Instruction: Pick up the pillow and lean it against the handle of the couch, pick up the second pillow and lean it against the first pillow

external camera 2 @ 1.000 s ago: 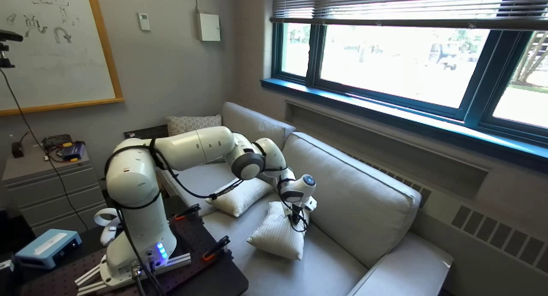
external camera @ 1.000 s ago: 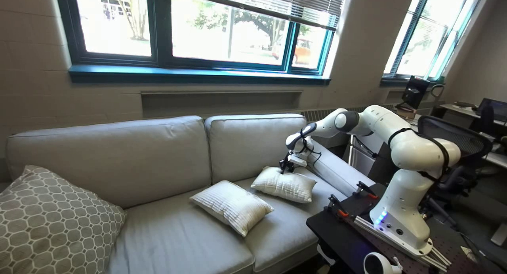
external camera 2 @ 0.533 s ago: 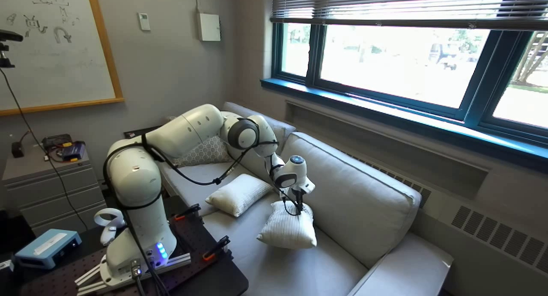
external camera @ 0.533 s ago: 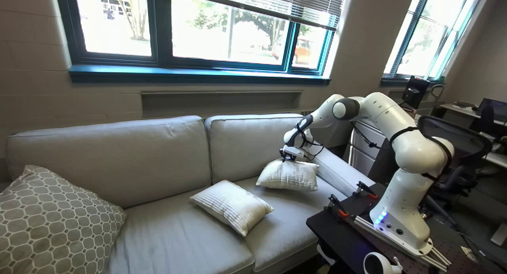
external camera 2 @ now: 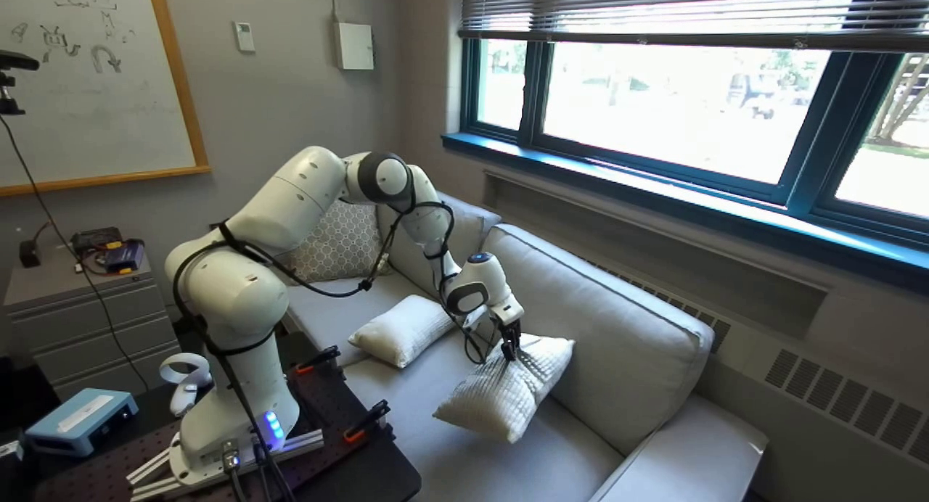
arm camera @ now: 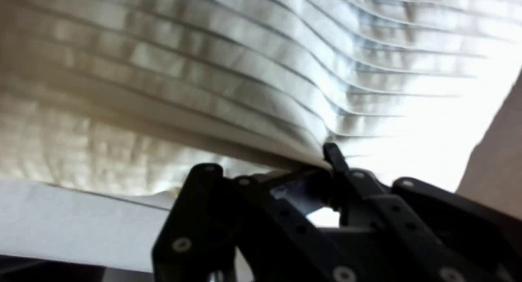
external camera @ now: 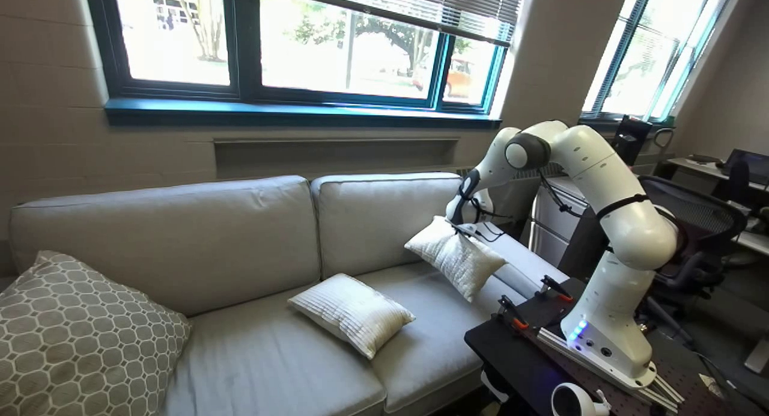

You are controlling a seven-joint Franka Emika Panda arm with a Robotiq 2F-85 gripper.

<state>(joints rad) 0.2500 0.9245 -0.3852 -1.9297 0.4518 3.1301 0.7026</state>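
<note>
- Pillow (external camera: pixel 458 256): gripped, held up at a tilt over the couch (external camera: pixel 270 362) seat, one corner pointing down. Most of it clear of the seat; can't tell from here if that lowest corner touches.
- Jaws: closed tight on a pinched fold in the pillow's upper part, ribbed cloth puckering into the pinch.
- Handle of the couch (external camera 2: pixel 700 440): pillow near it but apart, bare seat showing between them. Lean not done yet.
- Second pillow (external camera: pixel 351 314): lying on the seat, over the seam between the two halves, apart from the held one.
- Arm (external camera: pixel 601 157): white, reaching out from the bench (external camera: pixel 510 359), elbow high, wrist angled down toward the pillow; blue lights (external camera: pixel 578 330) on at its base.
- On the bench: two black-and-orange clamps (external camera 2: pixel 368 421) along the edge, white ringed controller (external camera 2: pixel 184 399); light blue box (external camera 2: pixel 80 418) by the arm's base.
- Grey patterned cushion (external camera: pixel 84 344): propped up at the end away from the arm.
- Blue-framed window (external camera: pixel 300 49) behind the couch, blind (external camera 2: pixel 689 23) partway down.
- Whiteboard (external camera 2: pixel 87 88) with marker sketches; grey drawer cabinet (external camera 2: pixel 94 328) below it.
</note>
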